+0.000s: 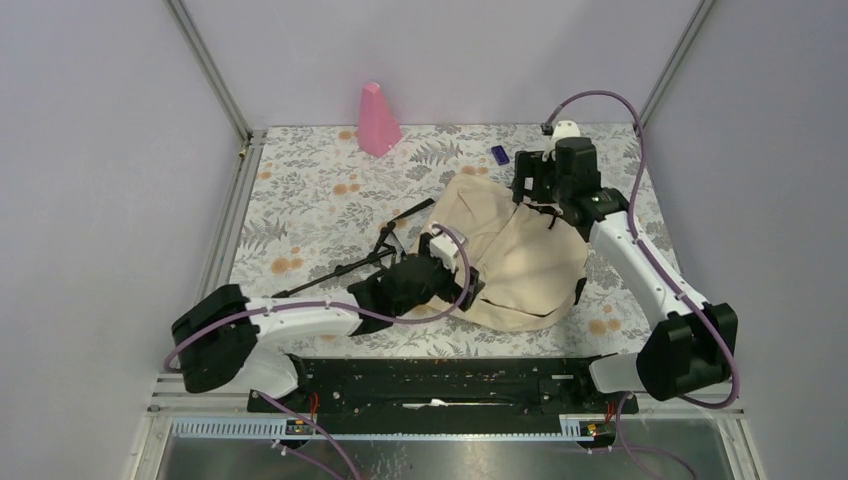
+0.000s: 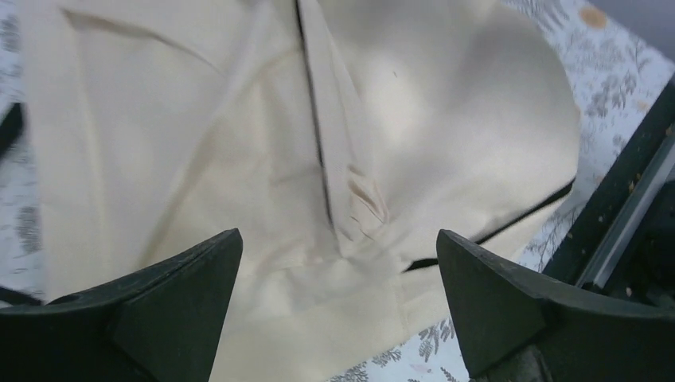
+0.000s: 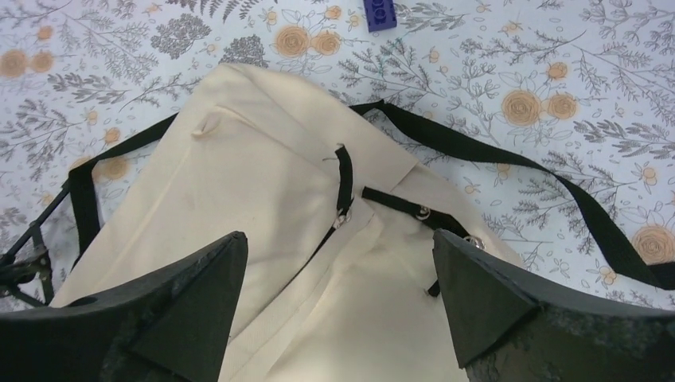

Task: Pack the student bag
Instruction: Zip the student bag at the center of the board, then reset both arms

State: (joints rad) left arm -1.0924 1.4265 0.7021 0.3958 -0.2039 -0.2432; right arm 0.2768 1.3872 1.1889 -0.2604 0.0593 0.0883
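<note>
1. Fabric dominates the scene: the student bag (image 1: 520, 260) is a soft cream cloth pack, crumpled and lying flat on the tablecloth (image 1: 310, 190), slightly right of centre and between the two arms.
2. We see a matte, creased weave, with long folds running beside a black-edged seam (image 2: 318, 159).
3. Flat black webbing straps (image 3: 509, 155) trail off the bag onto the cloth, and small round metal snaps (image 3: 423, 211) sit on short black tabs.
4. The tablecloth is printed with grey ferns and orange flowers.
5. A pink cone-like shape (image 1: 377, 120) with a blunt top stands at the far edge, and a small purple block (image 3: 380, 13) lies just beyond the bag's far end.
6. The left gripper (image 2: 338, 239) has its dark, wedge-shaped fingers (image 2: 175, 294) spread wide over the bag's near side and holds nothing. We cannot tell whether they touch the cloth.
7. The right gripper (image 3: 338, 239) is likewise spread wide above the bag's far end, over the strap tabs, and grips nothing.
</note>
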